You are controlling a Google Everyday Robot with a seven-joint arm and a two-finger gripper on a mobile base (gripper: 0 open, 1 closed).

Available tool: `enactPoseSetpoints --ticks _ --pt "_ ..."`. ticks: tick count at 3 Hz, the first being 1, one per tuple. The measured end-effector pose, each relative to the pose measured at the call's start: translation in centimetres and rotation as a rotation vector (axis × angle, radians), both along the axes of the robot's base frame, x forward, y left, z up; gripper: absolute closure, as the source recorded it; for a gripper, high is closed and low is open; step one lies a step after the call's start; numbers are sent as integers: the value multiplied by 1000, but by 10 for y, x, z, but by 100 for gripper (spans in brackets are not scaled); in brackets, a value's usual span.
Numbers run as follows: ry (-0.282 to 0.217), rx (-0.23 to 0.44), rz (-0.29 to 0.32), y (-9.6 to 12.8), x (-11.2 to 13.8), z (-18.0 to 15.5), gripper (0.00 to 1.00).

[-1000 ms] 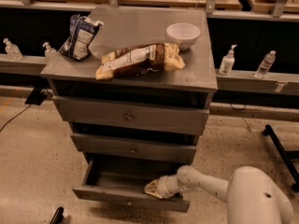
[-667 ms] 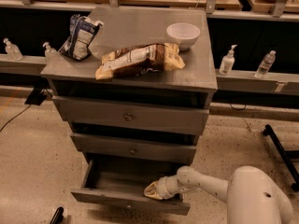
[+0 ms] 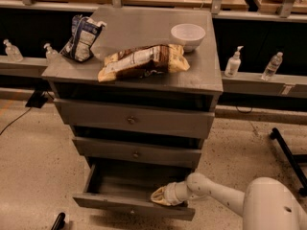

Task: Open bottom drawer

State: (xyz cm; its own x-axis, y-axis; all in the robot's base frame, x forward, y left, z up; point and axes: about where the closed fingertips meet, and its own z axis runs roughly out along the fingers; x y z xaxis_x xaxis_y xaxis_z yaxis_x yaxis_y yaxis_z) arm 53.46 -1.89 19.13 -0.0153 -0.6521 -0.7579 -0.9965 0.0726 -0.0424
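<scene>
One camera view, looking down on a grey cabinet with three drawers. Bottom drawer lowest in the stack, standing open toward the camera, dark interior exposed, front panel well forward of the two fronts above.

Gripper inside that drawer, at the right end of the cavity, just behind the front panel and near its top edge. Contact with the panel unclear. Open or closed state of the gripper: closed.

White arm reaching in from the lower right, over the drawer's right front corner, joined to a rounded white body at bottom right. Most of the drawer left of and behind the gripper, front panel between gripper and camera.

Middle drawer and top drawer both closed, with a small round knob at the centre of each.

On the cabinet top:
- tan-and-brown snack bag lying flat near the front edge
- white bowl behind it to the right
- blue-and-white bag near the left edge

Pump bottle and clear bottle on the ledge right of the cabinet. Speckled floor below.
</scene>
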Motion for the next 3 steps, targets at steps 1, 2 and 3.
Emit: enactPoseSetpoints --ticks 1,2,3 --pt "-45 51 -58 -10 17 12 100" --pt "-75 77 -105 -16 35 17 100" --pt "-80 22 -97 -11 45 10 100"
